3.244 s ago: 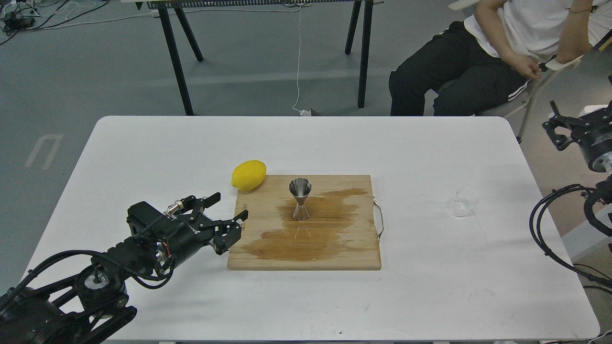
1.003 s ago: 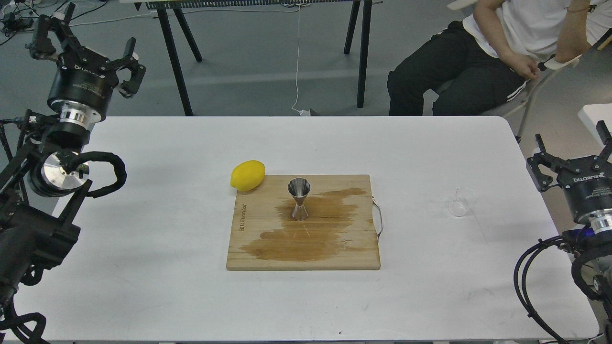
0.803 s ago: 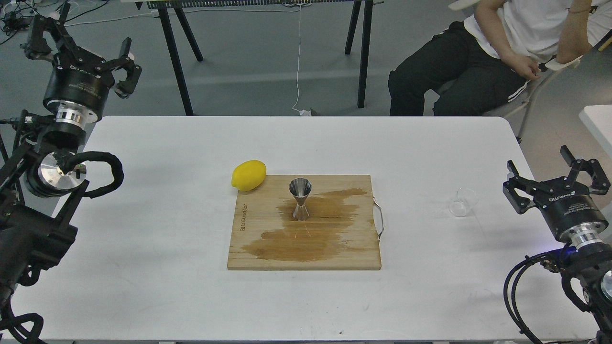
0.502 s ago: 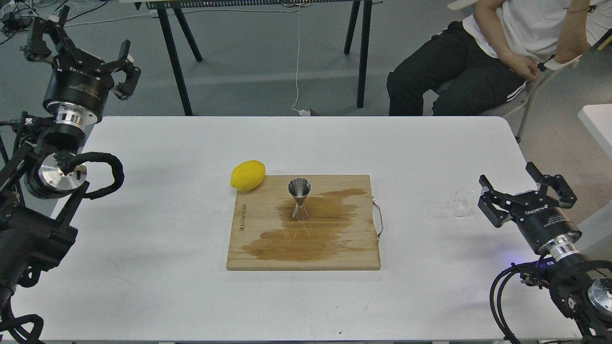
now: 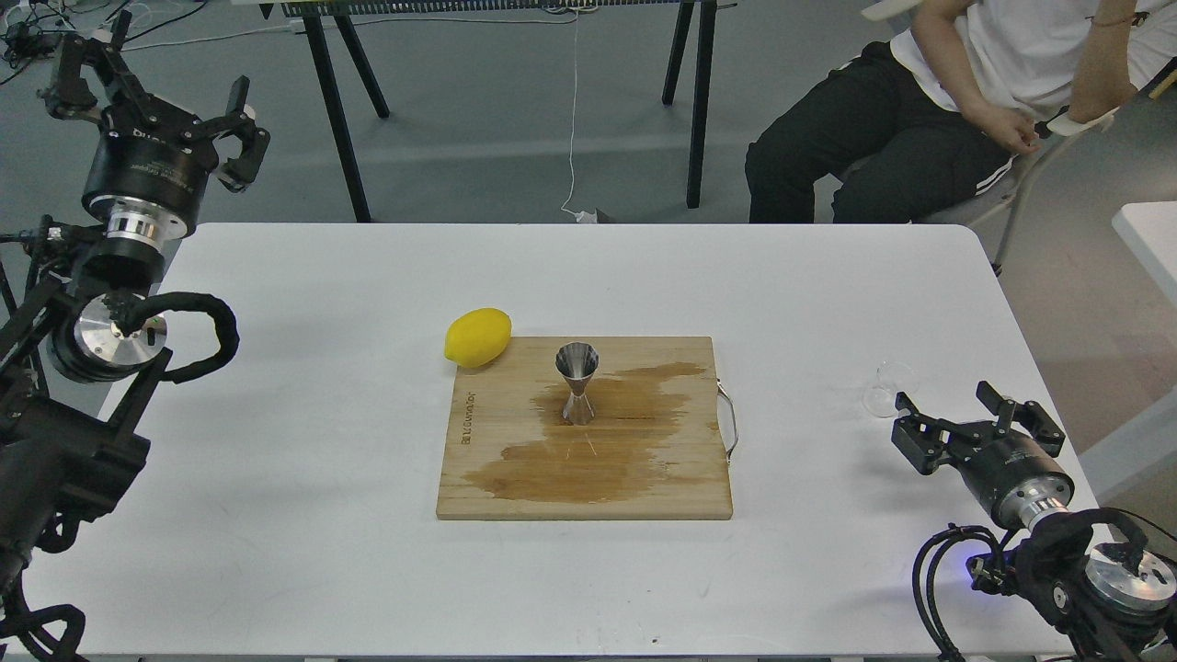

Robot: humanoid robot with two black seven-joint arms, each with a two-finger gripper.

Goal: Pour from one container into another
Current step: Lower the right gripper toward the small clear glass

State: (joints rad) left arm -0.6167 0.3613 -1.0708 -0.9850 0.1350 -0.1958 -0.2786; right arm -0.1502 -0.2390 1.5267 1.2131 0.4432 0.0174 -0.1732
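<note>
The black right gripper (image 5: 975, 416), fingers spread and empty, sits just short of the tiny clear glass cup (image 5: 888, 388), which stands upright on the white table (image 5: 276, 441), its faint outline hard to read. The black left gripper (image 5: 152, 85), also spread, is raised well apart; the shiny steel hourglass jigger (image 5: 577, 382) stands upright on the stained wooden cutting board (image 5: 680, 487)

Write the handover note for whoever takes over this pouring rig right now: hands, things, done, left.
Left hand: open, empty, raised off the table's far-left corner.
Right hand: open, empty, low, just near-right of the glass cup.
Glass cup: on the table, right of the cutting board, not yet gripped.
Jigger: upright on the board, amid a wet stain.
Done: nothing poured by this grip.
Left: grasp cup, carry, pour into jigger.
</note>
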